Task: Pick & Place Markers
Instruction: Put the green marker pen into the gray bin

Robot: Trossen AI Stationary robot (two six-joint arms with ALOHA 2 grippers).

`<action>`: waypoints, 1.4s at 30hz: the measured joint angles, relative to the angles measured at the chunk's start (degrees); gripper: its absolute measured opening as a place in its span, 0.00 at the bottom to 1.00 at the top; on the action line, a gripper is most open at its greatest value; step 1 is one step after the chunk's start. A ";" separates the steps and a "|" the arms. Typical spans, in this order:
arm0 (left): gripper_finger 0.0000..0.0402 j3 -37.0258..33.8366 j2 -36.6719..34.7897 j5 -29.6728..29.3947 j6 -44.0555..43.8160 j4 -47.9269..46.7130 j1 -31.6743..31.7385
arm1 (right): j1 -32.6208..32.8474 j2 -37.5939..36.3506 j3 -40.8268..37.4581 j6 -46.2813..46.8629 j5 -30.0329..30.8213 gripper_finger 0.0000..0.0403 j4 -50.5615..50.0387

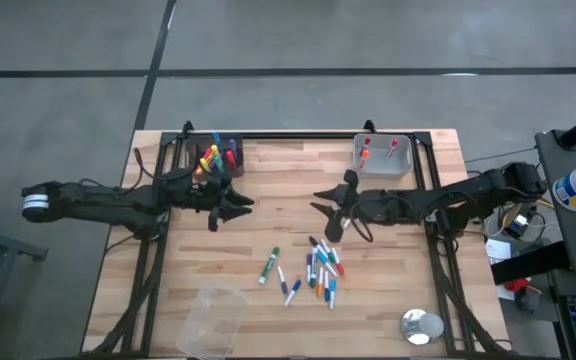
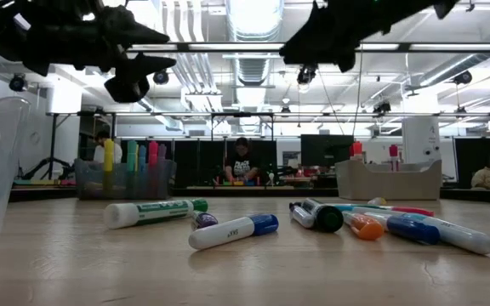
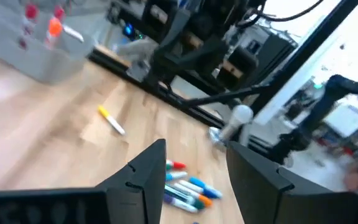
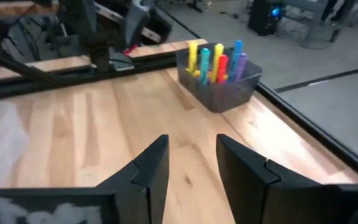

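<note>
Wooden surface [image 1: 288, 190] carries loose markers [image 1: 320, 272] near its front middle; more stand in a dark bin [image 1: 218, 155] and a grey bin [image 1: 383, 153] at the back. Both the left tool [image 1: 236, 207] and the right tool [image 1: 326, 210] hover released, grasping nothing.

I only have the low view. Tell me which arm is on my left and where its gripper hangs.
Observer: That is the left arm. From above, the left gripper hangs open and empty just in front of the dark bin.
Operator: Now place the other one.
Observer: The right gripper hangs just behind the loose markers, not directly over them. Its wrist view shows the fingers apart with nothing between them.
Operator: Report anything on the table outside my picture.
Observer: A round shiny object lies near the table's front right corner.
</note>
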 joint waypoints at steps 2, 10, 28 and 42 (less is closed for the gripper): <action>0.40 0.00 0.30 0.74 -3.89 -0.15 -0.02 | 0.77 0.00 1.08 1.14 -0.04 0.32 -1.05; 0.40 0.00 3.16 0.37 -14.62 -0.68 -3.88 | 1.65 0.02 1.92 0.80 0.13 0.30 -2.26; 0.40 25.69 22.95 -23.33 -24.78 -44.28 -25.70 | 1.63 0.06 0.74 1.29 0.18 0.29 -11.09; 0.40 39.44 42.33 -26.93 -27.80 -52.27 -27.00 | 3.69 -0.81 0.71 6.58 0.13 0.26 -19.32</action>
